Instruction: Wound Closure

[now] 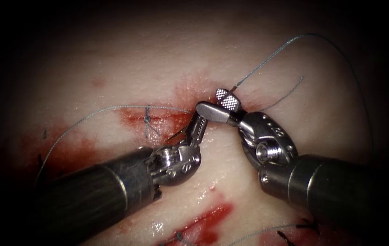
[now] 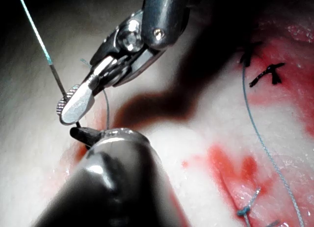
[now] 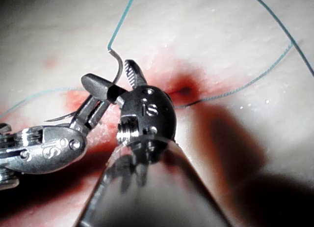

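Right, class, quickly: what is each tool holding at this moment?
Left tool: shut on the needle, near its pointed end.
Right tool: open, around the needle's thread end, holding nothing.

Colours at the cut
My cross-hatched silver jaw tool [image 1: 224, 105] is gleaming over pale pink tissue [image 1: 126, 68]; thin teal thread [image 1: 267, 57] is crossing glossy red fluid [image 1: 203, 223].

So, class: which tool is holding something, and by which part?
The left tool grips the needle toward its pointed end; the right tool stands open around its rear part, holding nothing.
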You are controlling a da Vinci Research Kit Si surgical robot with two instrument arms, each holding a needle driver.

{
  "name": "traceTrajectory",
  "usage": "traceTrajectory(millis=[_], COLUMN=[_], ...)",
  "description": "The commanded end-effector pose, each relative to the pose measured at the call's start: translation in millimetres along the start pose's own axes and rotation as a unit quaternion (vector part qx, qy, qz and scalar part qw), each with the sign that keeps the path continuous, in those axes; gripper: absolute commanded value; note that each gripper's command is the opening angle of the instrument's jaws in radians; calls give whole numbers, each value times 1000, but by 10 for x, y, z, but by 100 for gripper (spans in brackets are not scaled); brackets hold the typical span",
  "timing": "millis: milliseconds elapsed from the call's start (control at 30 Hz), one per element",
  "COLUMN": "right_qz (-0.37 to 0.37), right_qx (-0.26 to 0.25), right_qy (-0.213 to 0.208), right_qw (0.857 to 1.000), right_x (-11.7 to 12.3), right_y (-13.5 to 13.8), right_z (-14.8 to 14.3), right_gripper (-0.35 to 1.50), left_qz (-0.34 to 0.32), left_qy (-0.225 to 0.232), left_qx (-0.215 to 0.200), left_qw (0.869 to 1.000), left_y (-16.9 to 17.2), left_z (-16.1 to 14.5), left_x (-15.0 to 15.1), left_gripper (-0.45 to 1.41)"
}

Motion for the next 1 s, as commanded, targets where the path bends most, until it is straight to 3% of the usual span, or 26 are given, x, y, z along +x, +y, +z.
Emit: traceTrajectory(millis=[33,67,533,567,600,633,667,767,867,1000], right_qz=[-4,-7,-20,-41,-41,-56,-56,-119,-208,-249], right_qx=[-8,-15,-41,-42,-42,-41,-41,-22,42,74], right_qy=[6,10,32,31,31,23,23,-21,-78,-98], right_qw=[1000,1000,998,998,998,997,997,992,974,961], right_x=[-3,-3,4,7,7,12,12,24,37,47], right_y=[-2,-2,1,4,4,9,9,21,34,43], right_z=[9,9,6,4,4,2,2,1,3,7], right_gripper=[5,-23,-35,-35,-35,-35,-35,-35,-35,-35], left_qz=[-3,-3,-3,-4,-4,-4,-4,-49,-96,-122], left_qy=[3,4,9,10,10,14,14,52,53,73], left_qx=[1,1,-1,-1,-1,-16,-16,-122,-229,-261], left_qw=[1000,1000,1000,1000,1000,1000,1000,990,967,955], left_y=[2,2,3,0,0,-3,-3,-15,-28,-39], left_z=[7,6,0,0,0,-1,-1,-5,-19,-33], left_x=[5,6,15,17,17,19,19,25,32,35], left_gripper=[-45,-45,-45,-5,-5,27,27,98,120,120])
